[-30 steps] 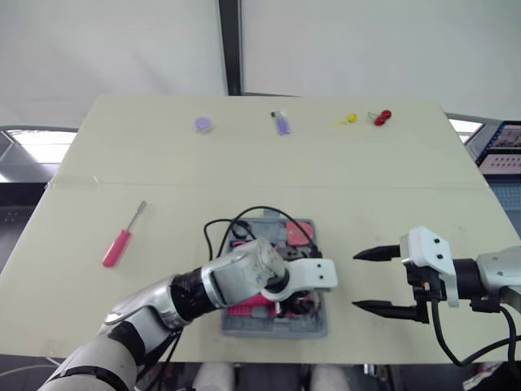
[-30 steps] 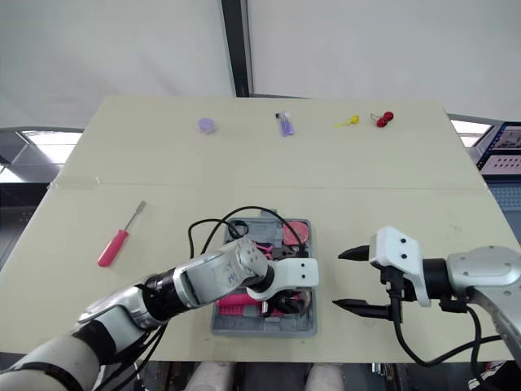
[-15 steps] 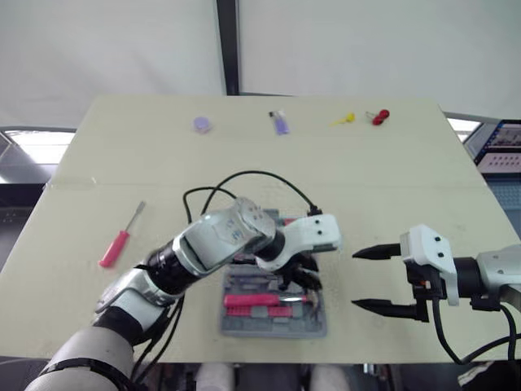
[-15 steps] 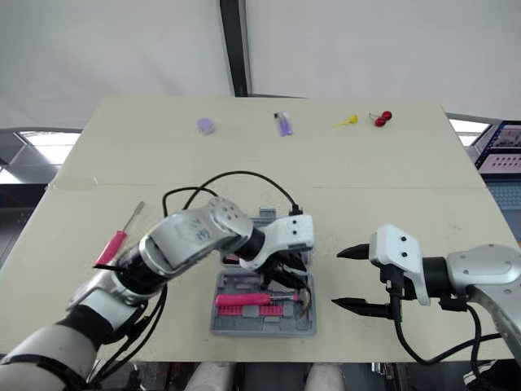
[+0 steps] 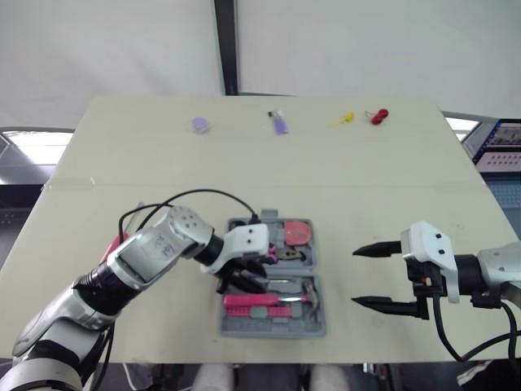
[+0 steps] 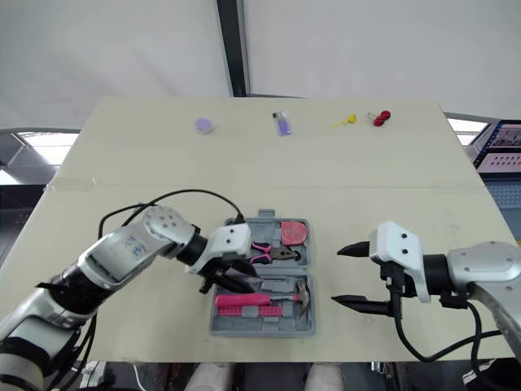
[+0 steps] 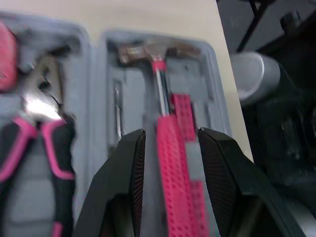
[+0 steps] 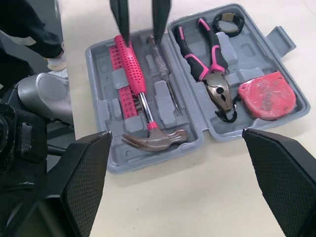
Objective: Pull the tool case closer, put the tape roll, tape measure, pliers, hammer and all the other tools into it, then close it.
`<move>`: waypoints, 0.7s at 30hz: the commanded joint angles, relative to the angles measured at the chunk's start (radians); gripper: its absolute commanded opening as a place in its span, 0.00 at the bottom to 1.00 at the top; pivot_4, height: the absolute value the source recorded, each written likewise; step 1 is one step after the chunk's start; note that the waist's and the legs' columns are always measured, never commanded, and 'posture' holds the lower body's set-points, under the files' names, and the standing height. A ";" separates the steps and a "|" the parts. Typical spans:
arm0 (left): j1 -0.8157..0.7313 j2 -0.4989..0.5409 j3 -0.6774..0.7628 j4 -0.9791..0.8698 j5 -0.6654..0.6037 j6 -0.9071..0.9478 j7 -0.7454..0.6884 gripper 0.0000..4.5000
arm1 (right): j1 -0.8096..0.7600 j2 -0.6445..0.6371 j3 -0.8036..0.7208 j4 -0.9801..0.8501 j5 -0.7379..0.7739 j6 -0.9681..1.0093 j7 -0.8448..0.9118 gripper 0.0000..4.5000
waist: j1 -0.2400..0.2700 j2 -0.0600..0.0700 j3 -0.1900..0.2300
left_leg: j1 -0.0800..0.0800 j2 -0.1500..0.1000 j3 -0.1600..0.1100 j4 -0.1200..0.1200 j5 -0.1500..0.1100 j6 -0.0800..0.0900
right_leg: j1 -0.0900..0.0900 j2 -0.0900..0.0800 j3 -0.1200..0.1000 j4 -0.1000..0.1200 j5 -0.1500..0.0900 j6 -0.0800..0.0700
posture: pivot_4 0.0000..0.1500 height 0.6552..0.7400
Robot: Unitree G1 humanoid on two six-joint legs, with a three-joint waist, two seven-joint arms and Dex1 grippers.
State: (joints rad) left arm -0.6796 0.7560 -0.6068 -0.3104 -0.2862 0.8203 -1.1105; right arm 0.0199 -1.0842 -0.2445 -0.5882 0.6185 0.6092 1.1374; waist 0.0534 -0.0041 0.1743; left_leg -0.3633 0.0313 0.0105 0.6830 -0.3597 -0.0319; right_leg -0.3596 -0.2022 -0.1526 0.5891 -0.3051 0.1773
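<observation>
The grey tool case (image 5: 273, 328) lies open near the table's front edge. Its near half holds a pink-handled hammer (image 8: 136, 74) and a thin screwdriver (image 8: 163, 74). The far half holds pink pliers (image 8: 207, 59), a red tape measure (image 8: 266, 96) and a black tape roll (image 8: 228, 22). My left gripper (image 5: 240, 281) hovers open over the handle end of the hammer, one finger on each side (image 7: 170, 132). Right of the case, my right gripper (image 5: 374, 277) stands open and holds nothing.
Along the far edge lie a purple disc (image 5: 200, 124), a purple lighter-like item (image 5: 280, 124), a yellow piece (image 5: 343, 120) and a red piece (image 5: 379, 116). A black cable loops from my left wrist over the table left of the case.
My left gripper has drawn back leftward from the case's right side to the hammer's handle end, leaving the hammer in the case. My left forearm now covers the red screwdriver. The right arm is still.
</observation>
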 commanded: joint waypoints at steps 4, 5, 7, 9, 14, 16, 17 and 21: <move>0.053 -0.043 -0.033 -0.018 0.103 -0.086 0.043 0.40 | -0.024 0.003 -0.007 -0.008 0.014 -0.002 -0.002 1.00 | 0.014 0.000 0.000 | -0.002 0.000 -0.001 0.002 0.000 0.000 | 0.000 0.000 0.000 0.000 0.000 0.000 | 1.00 1.00; 0.057 -0.053 -0.026 -0.019 0.105 -0.084 0.047 0.40 | -0.025 0.003 -0.007 -0.008 0.014 -0.001 -0.002 1.00 | 0.015 0.000 0.000 | -0.002 0.000 -0.001 0.002 0.000 0.000 | 0.000 0.000 0.000 0.000 0.000 0.000 | 1.00 1.00; 0.064 -0.072 -0.015 -0.023 0.109 -0.081 0.056 0.52 | -0.020 0.003 -0.010 -0.012 0.015 -0.001 -0.002 1.00 | 0.014 0.000 0.000 | -0.002 0.000 -0.001 0.002 0.000 0.000 | 0.000 0.000 0.000 0.000 0.000 0.000 | 1.00 1.00; 0.068 -0.080 -0.013 -0.027 0.113 -0.080 0.059 0.66 | -0.015 0.003 -0.014 -0.017 0.016 0.000 -0.002 1.00 | 0.013 0.000 0.000 | -0.002 0.000 -0.001 0.002 0.000 0.000 | 0.000 0.000 0.000 0.000 0.000 0.000 | 1.00 1.00; 0.071 -0.085 -0.014 -0.032 0.116 -0.065 0.055 0.88 | -0.013 0.003 -0.015 -0.018 0.017 0.000 -0.002 1.00 | 0.012 0.000 0.000 | -0.002 0.000 -0.001 0.002 0.000 0.000 | 0.000 0.000 0.000 0.000 0.000 0.000 | 1.00 1.00; 0.071 -0.088 -0.014 -0.030 0.116 -0.057 0.056 0.88 | -0.013 0.004 -0.015 -0.017 0.017 0.000 -0.002 1.00 | 0.013 0.000 0.000 | -0.002 0.000 -0.001 0.002 0.000 0.000 | 0.000 0.000 0.000 0.000 0.000 0.000 | 1.00 1.00; 0.071 -0.090 -0.012 -0.028 0.115 -0.049 0.059 0.88 | -0.014 0.004 -0.014 -0.017 0.017 0.000 -0.002 1.00 | 0.013 0.000 0.000 | -0.002 0.000 -0.001 0.002 0.000 0.000 | 0.000 0.000 0.000 0.000 0.000 0.000 | 1.00 1.00; 0.072 -0.098 -0.011 -0.019 0.119 -0.043 0.065 0.59 | -0.015 0.005 -0.013 -0.012 0.015 -0.004 0.000 1.00 | 0.013 0.000 0.000 | -0.002 0.000 -0.001 0.002 0.000 0.000 | 0.000 0.000 0.000 0.000 0.000 0.000 | 1.00 1.00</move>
State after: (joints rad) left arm -0.6149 0.6637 -0.6369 -0.3071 -0.1717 0.7782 -1.0468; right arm 0.0090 -1.0841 -0.2432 -0.5880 0.6184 0.6119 1.1372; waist 0.0660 -0.0041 0.1743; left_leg -0.3652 0.0311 0.0098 0.6849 -0.3598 -0.0316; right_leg -0.3600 -0.2021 -0.1525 0.5894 -0.3049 0.1775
